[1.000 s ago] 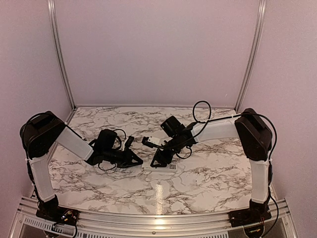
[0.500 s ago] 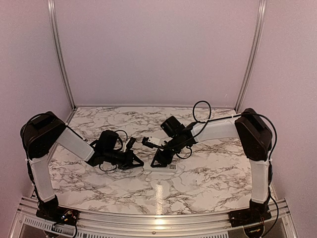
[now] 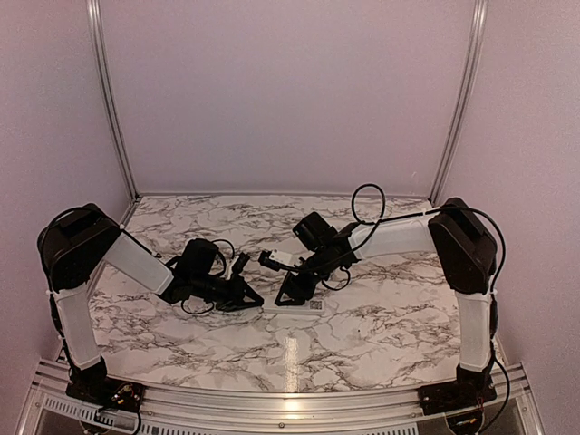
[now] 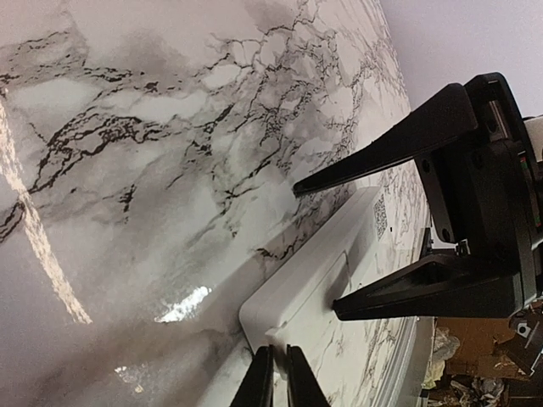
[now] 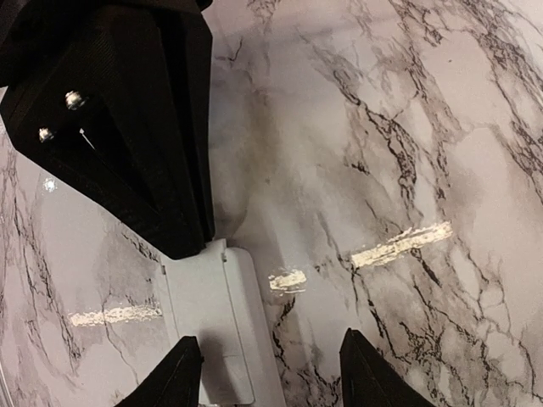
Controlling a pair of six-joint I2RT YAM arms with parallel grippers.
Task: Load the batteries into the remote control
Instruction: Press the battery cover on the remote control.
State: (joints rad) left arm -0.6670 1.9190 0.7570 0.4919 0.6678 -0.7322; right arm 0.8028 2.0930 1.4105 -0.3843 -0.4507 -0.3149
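The remote control (image 3: pixel 295 306) lies flat near the middle of the table (image 3: pixel 381 326). In the top view its long axis runs 9 to 3 o'clock, with the label (image 3: pixel 314 305) toward 3. The left gripper (image 3: pixel 259 300), fingers pressed almost together, sits at the 9 o'clock end; whether it touches cannot be told. The right gripper (image 3: pixel 288 299) hangs over the remote, fingers spread, gripping nothing. Bare marble lies at 6 and 3 o'clock, and the table edges are well apart from the remote.

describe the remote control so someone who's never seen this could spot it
Find the middle of the marble table, where the left end effector and right end effector converge. The remote control lies flat there, under the right one's tips. It is a slim, plain white slab, unlike the black hardware and grey-veined stone around it.
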